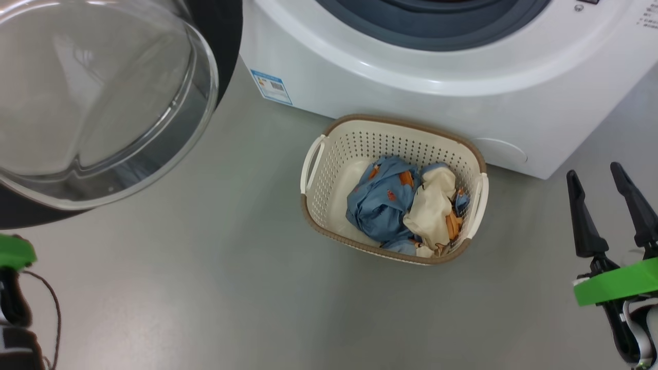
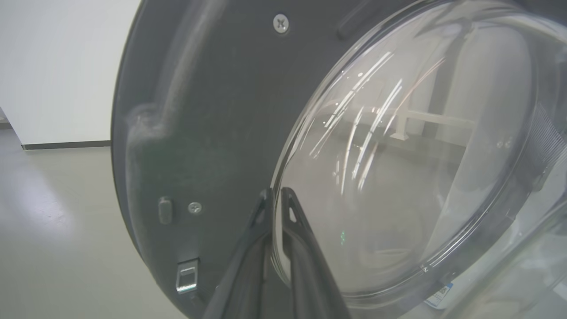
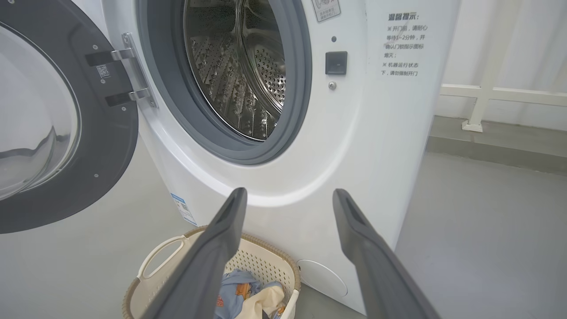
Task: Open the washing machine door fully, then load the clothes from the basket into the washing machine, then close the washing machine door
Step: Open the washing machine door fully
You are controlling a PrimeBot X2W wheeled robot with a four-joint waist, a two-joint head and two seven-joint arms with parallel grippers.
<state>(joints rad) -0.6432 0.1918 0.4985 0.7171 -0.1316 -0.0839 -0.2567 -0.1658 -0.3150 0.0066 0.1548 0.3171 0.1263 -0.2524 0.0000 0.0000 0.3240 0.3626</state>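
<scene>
The washing machine door is hanging wide open, its bulging glass looming close under the head camera. The left gripper is pointing straight at the door's inner face, its two dark fingers pressed together and clasping nothing. Their tips are sitting right at the seam where the dark rim meets the glass; whether they are touching it I cannot tell.

The right gripper is hovering with its fingers spread far apart, empty. Ahead of its fingertips the washing machine is standing with its mouth uncovered, showing the perforated steel drum inside the grey-blue seal. The door is swinging from hinges well off to this gripper's left.

Below and to the left of the right gripper, apart from both grippers, the basket is sitting on the grey floor just in front of the machine. The clothes are lying crumpled in the half of the basket nearer the right gripper. A light blue garment with orange marks is bunching up there, and a cream one is lying against it on the side toward that gripper.
</scene>
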